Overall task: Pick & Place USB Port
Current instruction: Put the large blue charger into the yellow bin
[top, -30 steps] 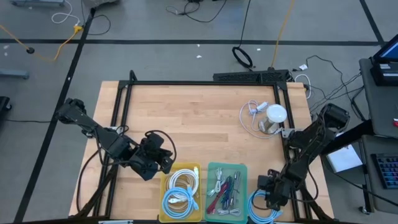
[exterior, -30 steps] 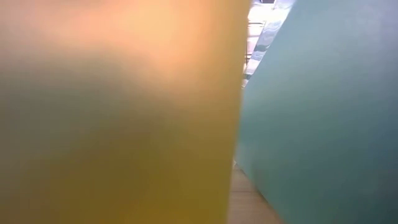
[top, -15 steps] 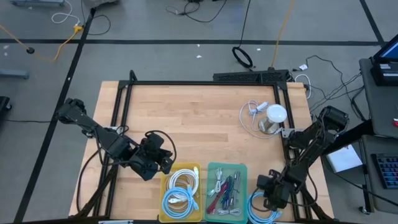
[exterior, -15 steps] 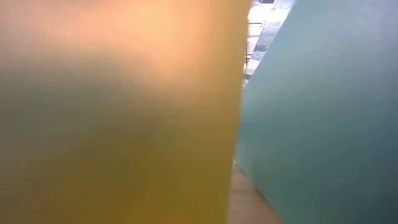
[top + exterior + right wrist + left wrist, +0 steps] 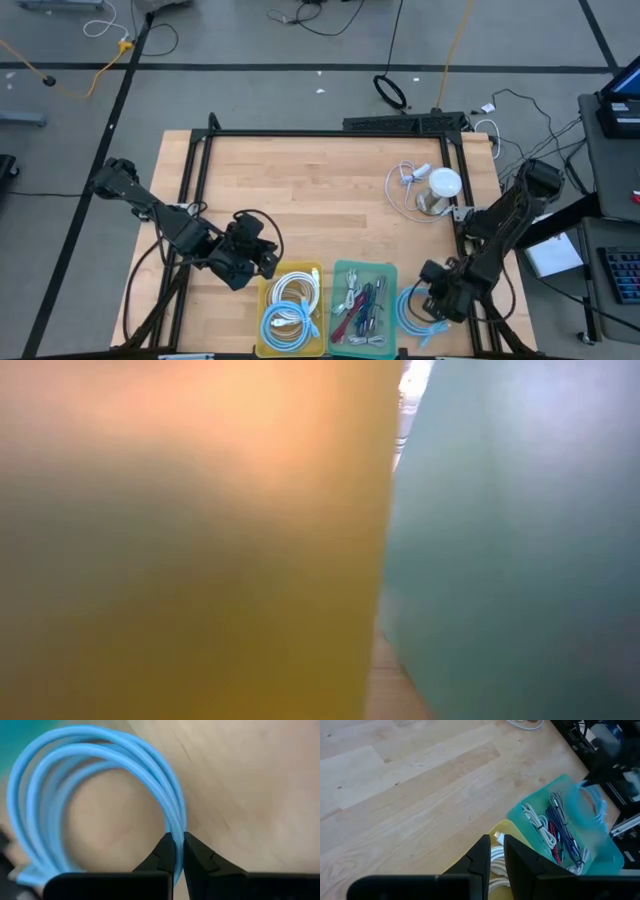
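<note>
Cables are what I'm dealing with, going left to right. My left gripper (image 5: 262, 258) is hovering by the far-left of the yellow bin (image 5: 264, 330), fingers nearly together w/ just a thin gap, nothing between them. Yellow bin is holding white and light-blue coils; the teal bin (image 5: 392, 290) next to it is holding a tangle of thin white, red and dark leads.

Right of that, the task's thing: a blue coiled cable (image 5: 412, 315) sitting at the table's (image 5: 300, 190) near edge, just beside the teal bin. My right gripper (image 5: 441, 298) is clenching on the coil, fingers pinching the bundled strands at one side of the loop (image 5: 170, 822).

Judging it: light, soft, floppy, smooth jacket, so prob. slippery. Loops could fan out or snag the bin rim when lifted. Gripping all strands together looks better than one strand. Can't see the plug ends clearly.
</note>
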Motion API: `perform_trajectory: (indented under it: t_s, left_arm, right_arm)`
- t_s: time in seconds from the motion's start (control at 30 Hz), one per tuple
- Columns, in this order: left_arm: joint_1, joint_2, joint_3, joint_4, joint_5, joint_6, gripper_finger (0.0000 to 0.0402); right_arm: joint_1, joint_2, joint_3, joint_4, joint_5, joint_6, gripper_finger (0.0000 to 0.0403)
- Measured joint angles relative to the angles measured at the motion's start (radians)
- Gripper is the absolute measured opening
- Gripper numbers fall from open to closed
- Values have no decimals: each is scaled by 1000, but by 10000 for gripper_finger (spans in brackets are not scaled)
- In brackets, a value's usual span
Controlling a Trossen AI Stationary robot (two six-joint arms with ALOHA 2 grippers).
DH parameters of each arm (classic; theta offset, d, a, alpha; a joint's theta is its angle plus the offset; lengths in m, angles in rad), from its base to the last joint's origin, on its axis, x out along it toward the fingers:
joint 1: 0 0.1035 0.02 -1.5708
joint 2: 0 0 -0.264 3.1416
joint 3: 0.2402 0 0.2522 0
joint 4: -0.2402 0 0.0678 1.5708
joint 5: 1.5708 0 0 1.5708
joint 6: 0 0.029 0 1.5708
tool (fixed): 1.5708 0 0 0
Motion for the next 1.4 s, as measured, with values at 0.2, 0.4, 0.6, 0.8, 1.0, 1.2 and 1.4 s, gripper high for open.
perform_trajectory:
  t_s: [0.2, 0.4, 0.6, 0.8, 1.0, 1.2, 1.4]
  left_arm:
    - [1, 0, -40, 7, 12, -36, 56]
    - [-6, 0, -98, 19, 31, -115, 56]
    - [-17, 0, -228, 152, -57, -257, 47]
    - [3, -14, -577, 968, -179, -267, 7]
    - [106, 132, -929, 2287, -97, -47, 57]
    - [244, 164, -874, 2406, 288, -146, 130]
    - [272, 164, -602, 2127, 524, -179, 191]
  right_arm:
    - [20, -132, 184, -370, -7, 60, 6]
    - [26, -195, 427, -714, 100, 111, 6]
    - [-19, -199, 623, -819, 351, 68, 6]
    - [-132, -182, 673, -724, 416, -127, 6]
    - [-236, -165, 673, -546, 420, -357, 6]
    - [-374, -171, 673, -358, 539, -592, 6]
    - [-492, -171, 675, -138, 526, -847, 6]
